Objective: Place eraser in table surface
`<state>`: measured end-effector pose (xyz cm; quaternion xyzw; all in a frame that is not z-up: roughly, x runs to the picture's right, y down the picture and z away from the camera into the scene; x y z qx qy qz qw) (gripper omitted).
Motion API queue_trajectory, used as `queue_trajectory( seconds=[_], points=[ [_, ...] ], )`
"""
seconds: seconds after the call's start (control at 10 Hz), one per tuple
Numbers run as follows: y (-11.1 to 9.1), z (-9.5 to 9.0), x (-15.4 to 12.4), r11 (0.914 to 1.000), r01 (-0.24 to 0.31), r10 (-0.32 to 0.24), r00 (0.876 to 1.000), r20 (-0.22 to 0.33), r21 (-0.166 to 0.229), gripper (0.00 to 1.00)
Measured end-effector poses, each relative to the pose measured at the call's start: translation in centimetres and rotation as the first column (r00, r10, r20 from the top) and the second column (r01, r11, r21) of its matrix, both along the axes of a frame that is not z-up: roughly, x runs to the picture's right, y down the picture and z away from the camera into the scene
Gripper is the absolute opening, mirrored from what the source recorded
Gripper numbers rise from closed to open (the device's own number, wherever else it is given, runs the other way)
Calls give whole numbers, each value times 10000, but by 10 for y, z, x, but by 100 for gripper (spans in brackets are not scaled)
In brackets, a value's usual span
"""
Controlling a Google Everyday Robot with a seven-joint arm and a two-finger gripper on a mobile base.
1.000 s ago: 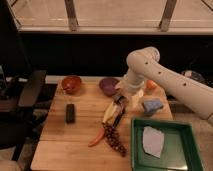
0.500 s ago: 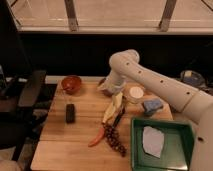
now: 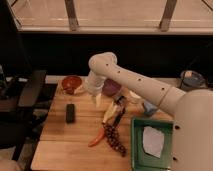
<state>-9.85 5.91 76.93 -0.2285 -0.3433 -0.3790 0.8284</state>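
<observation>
The eraser (image 3: 70,113), a small dark block, lies flat on the left part of the wooden table surface (image 3: 60,142). My gripper (image 3: 95,98) hangs off the white arm above the table's back, between the red bowl (image 3: 72,84) and the purple bowl (image 3: 111,87). It is to the right of the eraser and farther back, well apart from it. The gripper is open, and I see nothing between its fingers.
A banana (image 3: 111,113), a red pepper (image 3: 97,140) and a dark bunch (image 3: 114,140) lie mid-table. A green tray (image 3: 138,150) holding a white cloth (image 3: 151,141) sits at the front right, with a light blue sponge (image 3: 149,107) behind it. A dark chair (image 3: 22,100) stands left.
The arm has swung left across the table, carrying the gripper from above the banana toward the red bowl and eraser. The eraser has not moved.
</observation>
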Motion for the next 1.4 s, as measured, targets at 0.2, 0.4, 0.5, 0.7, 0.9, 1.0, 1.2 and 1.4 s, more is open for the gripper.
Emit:
queue_trajectory(
  seconds=[0.2, 0.4, 0.5, 0.7, 0.9, 1.0, 1.2, 1.4],
  points=[
    [0, 0, 2, 10000, -24, 24, 10000, -23, -2, 80],
    [2, -1, 5, 9999, 93, -94, 9997, -221, -44, 80],
    [7, 5, 8, 9978, 598, -615, 9958, -677, -275, 80],
    [17, 21, -2, 9907, 1255, -1301, 9869, -956, -525, 80],
    [31, 40, -16, 9765, 1965, -2060, 9718, -1148, -886, 80],
    [35, 46, -16, 9747, 2020, -2125, 9701, -1172, -952, 80],
    [45, 58, -24, 9770, 1939, -2024, 9741, -1010, -883, 80],
    [53, 68, -40, 9801, 1850, -1904, 9787, -767, -719, 80]
  ],
)
